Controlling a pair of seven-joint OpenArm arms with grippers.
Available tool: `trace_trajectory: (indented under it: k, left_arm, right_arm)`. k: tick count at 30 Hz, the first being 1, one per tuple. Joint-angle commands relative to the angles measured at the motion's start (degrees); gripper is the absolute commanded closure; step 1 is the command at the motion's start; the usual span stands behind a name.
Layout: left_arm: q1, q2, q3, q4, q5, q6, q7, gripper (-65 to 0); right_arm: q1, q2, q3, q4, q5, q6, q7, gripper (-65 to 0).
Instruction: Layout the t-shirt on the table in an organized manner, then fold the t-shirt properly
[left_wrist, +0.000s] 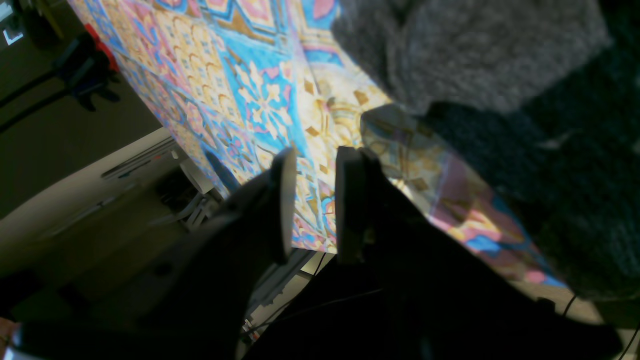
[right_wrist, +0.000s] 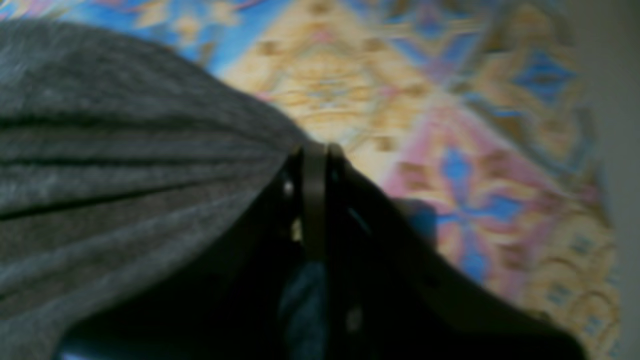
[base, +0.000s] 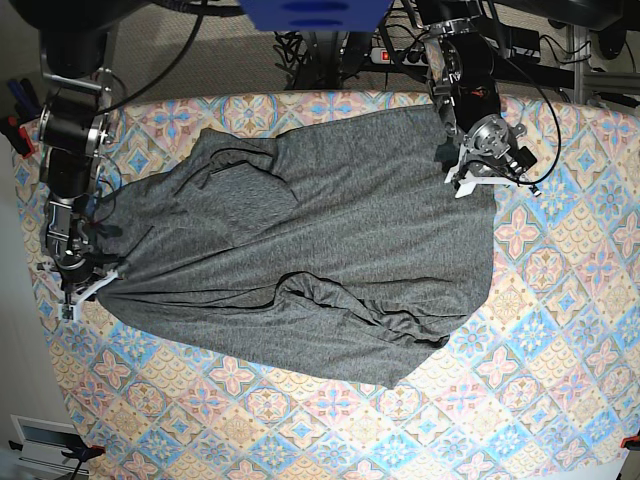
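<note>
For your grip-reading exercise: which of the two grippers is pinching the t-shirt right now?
The right gripper: its jaws are shut on the t-shirt edge, pleats fanning from it. The left gripper has a gap with only table behind.

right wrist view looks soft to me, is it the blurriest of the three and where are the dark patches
Yes: the right wrist view is blurriest, with the t-shirt folds and table pattern smeared; the left wrist view is sharp on the tiles but its gripper is a black silhouette; the base view is evenly lit and crisp.
</note>
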Motion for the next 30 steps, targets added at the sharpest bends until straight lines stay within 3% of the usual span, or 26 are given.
trace_trajectory:
  k: [1, 5, 12, 14, 23, 30]
  left_arm:
    - [-0.3, 0.1, 0.1, 1.0, 0.7, 0.6, 0.3, -13.9]
    - [-0.3, 0.1, 0.1, 1.0, 0.8, 0.6, 0.3, -13.9]
    - [-0.5, 0.1, 0.2, 1.2, 1.2, 0.6, 0.3, -13.9]
    - [-0.6, 0.1, 0.2, 1.3, 0.9, 0.6, 0.3, -13.9]
    - [1.5, 0.1, 13.1, 7.3, -0.3, 0.6, 0.3, -13.9]
    - [6.3, 0.1, 22.5, 7.6, -0.2, 0.6, 0.3, -13.9]
  right_arm:
    - [1.8, 0.8, 0.8, 0.7, 0.3, -0.2, 1.3, 0.0]
    - [1.6, 0.7, 1.5, 1.3, 0.3, -0.2, 1.3, -5.2]
    - [1.2, 1.0, 1.1, 2.1, 0.5, 0.1, 0.3, -29.5]
    - [1.2, 1.0, 1.7, 6.5, 0.7, 0.1, -0.1, -33.5]
    - [-7.0, 0.9, 12.9, 35.3, 0.5, 0.2, -13.2, -30.4]
    - [-10.9, 0.9, 13.2, 40.1, 0.6, 0.2, -21.0, -30.5]
